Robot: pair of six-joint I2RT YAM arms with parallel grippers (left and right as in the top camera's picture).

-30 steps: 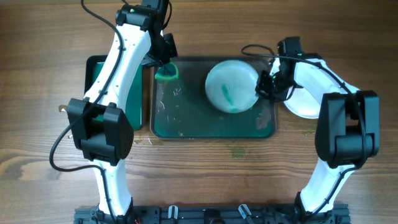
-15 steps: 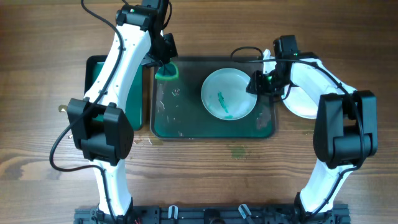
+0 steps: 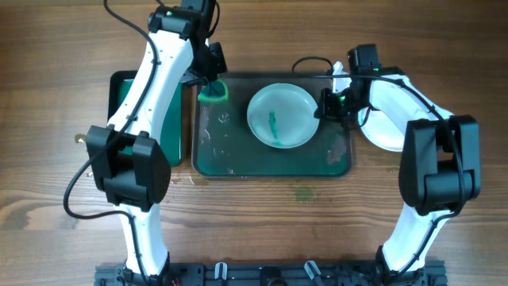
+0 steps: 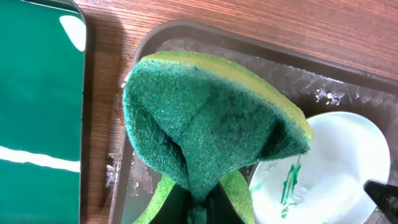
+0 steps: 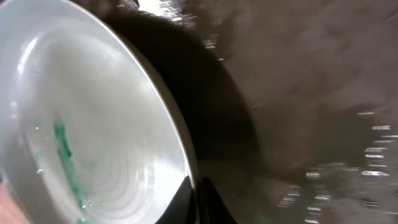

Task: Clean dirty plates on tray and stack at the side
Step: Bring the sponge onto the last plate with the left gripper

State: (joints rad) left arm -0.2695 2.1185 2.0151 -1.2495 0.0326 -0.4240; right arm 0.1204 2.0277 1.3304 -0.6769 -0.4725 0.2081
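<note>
The right hand (image 5: 196, 198) is pinched shut on the thin right rim of the green-streaked plate (image 3: 280, 116), mid-frame in the wet-looking tray (image 3: 230, 163). So shallow a grip could slip under scrubbing. The left hand (image 4: 199, 205) is clamped on the sponge (image 4: 205, 118), upper left.

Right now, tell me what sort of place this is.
Probably a robot dishwashing test bench, not a kitchen: a wooden table, a wet green tray holding a streaked plate, and a sponge.
</note>
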